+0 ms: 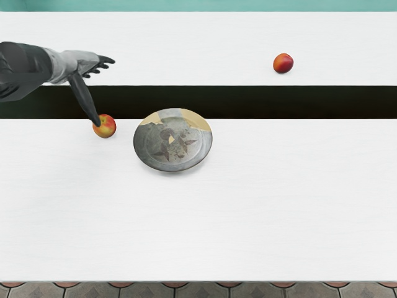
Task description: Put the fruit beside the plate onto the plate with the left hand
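A red and yellow fruit lies on the near white table, just left of the plate, a grey and tan dish with nothing on it. My left hand reaches in from the left edge, above the dark gap between the tables. It is open. Its short fingers point right, and one long dark digit stretches down, its tip at the top left of the fruit. The hand does not enclose the fruit. The right arm is out of view.
A second red fruit sits on the far table at the upper right. A dark gap separates the far table from the near table. The plate's back rim lies close to that gap.
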Robot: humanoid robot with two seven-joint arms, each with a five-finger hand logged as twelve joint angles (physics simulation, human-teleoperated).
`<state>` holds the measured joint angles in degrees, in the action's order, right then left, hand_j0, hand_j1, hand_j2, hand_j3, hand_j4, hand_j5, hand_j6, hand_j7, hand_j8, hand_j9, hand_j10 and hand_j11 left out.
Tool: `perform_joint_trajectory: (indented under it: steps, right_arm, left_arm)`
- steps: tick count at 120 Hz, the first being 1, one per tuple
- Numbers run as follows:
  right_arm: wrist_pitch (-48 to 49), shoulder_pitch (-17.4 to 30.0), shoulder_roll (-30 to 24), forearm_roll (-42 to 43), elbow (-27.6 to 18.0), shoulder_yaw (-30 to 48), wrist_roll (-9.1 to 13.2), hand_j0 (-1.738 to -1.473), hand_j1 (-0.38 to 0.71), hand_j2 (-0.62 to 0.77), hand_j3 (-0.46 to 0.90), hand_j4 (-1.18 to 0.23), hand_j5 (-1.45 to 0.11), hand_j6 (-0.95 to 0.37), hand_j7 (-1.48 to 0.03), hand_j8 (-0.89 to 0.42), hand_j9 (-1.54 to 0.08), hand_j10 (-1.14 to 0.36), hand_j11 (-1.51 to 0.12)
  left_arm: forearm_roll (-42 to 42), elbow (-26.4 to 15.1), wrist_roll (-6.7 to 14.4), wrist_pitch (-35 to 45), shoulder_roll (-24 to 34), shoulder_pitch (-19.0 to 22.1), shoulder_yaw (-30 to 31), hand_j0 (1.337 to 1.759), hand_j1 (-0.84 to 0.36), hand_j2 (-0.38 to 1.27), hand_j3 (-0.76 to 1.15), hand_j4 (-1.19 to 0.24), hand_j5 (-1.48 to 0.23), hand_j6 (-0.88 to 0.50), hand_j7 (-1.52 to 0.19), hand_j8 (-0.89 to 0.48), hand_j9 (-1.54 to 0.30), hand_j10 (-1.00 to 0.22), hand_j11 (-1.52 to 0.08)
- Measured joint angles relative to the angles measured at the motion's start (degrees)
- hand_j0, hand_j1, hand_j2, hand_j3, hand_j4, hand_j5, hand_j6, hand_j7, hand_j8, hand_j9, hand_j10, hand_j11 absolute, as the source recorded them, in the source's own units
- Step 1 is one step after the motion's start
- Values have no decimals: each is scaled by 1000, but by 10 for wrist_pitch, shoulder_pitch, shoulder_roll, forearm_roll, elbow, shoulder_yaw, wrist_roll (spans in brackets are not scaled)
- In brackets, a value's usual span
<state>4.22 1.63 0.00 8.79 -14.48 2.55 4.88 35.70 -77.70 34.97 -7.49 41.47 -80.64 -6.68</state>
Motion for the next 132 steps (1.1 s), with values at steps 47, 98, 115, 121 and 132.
perform_joint_trajectory:
  steps: [47, 98, 115, 121, 132]
  right_arm:
    - [0, 0, 0, 0, 0, 0, 0, -1658, -327, -4, 0, -18, -24, -18, -24, -18, -24, -18, -24]
    - [0, 0, 0, 0, 0, 0, 0, -1658, -327, -4, 0, -18, -24, -18, -24, -18, -24, -18, -24]
    - [0, 0, 0, 0, 0, 0, 0, -1658, -327, -4, 0, -18, -24, -18, -24, -18, -24, -18, -24]
    - [0, 0, 0, 0, 0, 0, 0, -1658, -327, -4, 0, -18, -24, -18, -24, -18, -24, -18, -24]
    - [0, 0, 0, 0, 0, 0, 0, -1658, -327, -4, 0, -18, -24, -18, -24, -18, -24, -18, -24]
  left_arm:
    - [142, -14, 0, 62, -62, -9, 111, 1658, 322, 6, 0, -28, -32, -29, -32, -29, -31, -27, -31]
    - [183, 19, 0, 139, -85, 14, 157, 1658, 122, 40, 0, -195, -248, -196, -248, -196, -248, -194, -248]
    - [187, 21, 0, 153, -111, 28, 167, 1658, 58, 51, 0, -248, -318, -250, -318, -249, -318, -248, -318]
    - [188, 22, 0, 160, -111, 33, 169, 1658, 34, 55, 0, -268, -344, -269, -343, -269, -343, -267, -343]
    - [188, 22, 0, 167, -111, 40, 171, 1658, -2, 62, 0, -297, -383, -299, -382, -298, -382, -297, -382]
